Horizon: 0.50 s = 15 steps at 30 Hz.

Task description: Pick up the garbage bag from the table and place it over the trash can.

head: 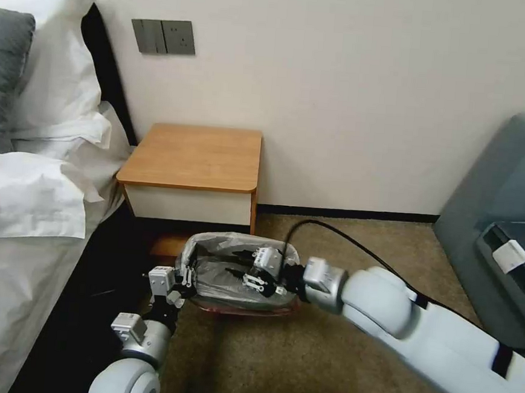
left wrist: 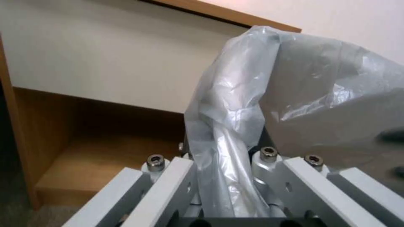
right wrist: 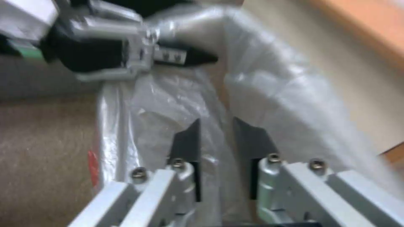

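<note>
The garbage bag [head: 220, 266] is seen draped over the trash can [head: 247, 307] on the carpet, just near of the surface [head: 196, 155]. The bag's left edge is clamped by the left pincer [head: 188, 275], film bunched between its fingers [left wrist: 185, 176]. The right pincer [head: 239, 266] is held inside the bag mouth, fingers [right wrist: 189, 142] apart with film between.

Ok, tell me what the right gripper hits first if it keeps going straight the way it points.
Most likely the bag: the right gripper points into its open mouth toward the left gripper, which pinches the bag's far edge. Depth is unclear.
</note>
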Available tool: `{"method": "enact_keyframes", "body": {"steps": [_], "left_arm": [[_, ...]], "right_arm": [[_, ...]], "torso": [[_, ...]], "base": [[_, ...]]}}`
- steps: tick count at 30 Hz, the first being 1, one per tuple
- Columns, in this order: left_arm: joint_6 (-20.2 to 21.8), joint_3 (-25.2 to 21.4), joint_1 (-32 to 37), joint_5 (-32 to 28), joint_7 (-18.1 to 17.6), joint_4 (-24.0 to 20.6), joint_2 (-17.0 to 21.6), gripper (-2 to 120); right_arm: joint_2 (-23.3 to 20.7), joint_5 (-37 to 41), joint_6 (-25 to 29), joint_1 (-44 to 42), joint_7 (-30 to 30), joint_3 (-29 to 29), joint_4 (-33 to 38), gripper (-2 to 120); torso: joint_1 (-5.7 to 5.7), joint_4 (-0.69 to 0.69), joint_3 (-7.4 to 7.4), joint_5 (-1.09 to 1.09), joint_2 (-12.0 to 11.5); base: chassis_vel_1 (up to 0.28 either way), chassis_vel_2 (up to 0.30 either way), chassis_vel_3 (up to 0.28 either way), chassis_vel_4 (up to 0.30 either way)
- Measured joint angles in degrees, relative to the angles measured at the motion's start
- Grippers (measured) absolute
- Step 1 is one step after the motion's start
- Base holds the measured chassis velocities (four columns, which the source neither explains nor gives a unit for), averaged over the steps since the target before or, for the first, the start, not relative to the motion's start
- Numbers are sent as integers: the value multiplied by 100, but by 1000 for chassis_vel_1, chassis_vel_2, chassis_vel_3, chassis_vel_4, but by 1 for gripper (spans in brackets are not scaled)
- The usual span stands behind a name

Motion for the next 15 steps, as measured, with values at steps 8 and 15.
{"method": "enact_keyframes", "body": {"steps": [8,15], "left_arm": [[-43,-6,8,27,85,-79,1,8],[-140,22,57,186,206,-185,18,8]], "right_arm": [[486,-68,-496,403,239,-596,-459,0],[805,-266,-767,616,408,-855,-863,0]], "torso": [[0,0,0,0,0],[0,0,0,0,0]], "base": [[0,0,0,0],[0,0,0,0]]}}
